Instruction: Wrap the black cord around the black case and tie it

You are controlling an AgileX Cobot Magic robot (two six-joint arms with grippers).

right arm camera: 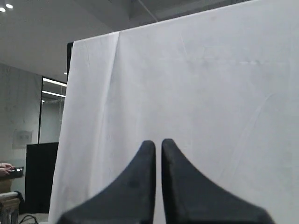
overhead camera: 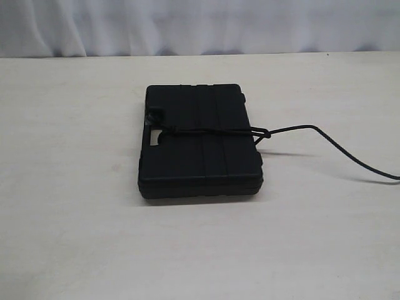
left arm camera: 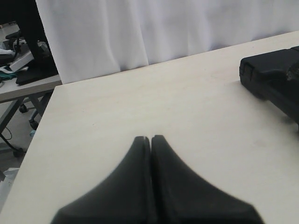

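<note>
In the middle of the exterior view, a broad, pale cream table (overhead camera: 75,237) fills most of the picture, with a white draped curtain (overhead camera: 187,25) hanging behind its far edge. On the table lies the flat, rectangular, ribbed black plastic case (overhead camera: 200,156), resting on its broad face. The thin black braided cord (overhead camera: 294,127) runs across the top of the case from the handle slot (overhead camera: 154,136) on its left side to a small knot (overhead camera: 264,133) at its right edge. From there the cord's loose end trails over the table and out of the picture on the right.

Neither arm appears in this view; only the wrist cameras show them. The left wrist view shows the black left claw (left arm camera: 150,139) pressed shut and empty above bare table. One corner of the case sits well apart from it, and a cluttered second desk (left arm camera: 25,70) stands beyond the curtain's edge. The right wrist view shows the black right claw (right arm camera: 158,142) closed to a hairline slit, gripping nothing and aimed at the curtain, with no table, case or cord in sight.
</note>
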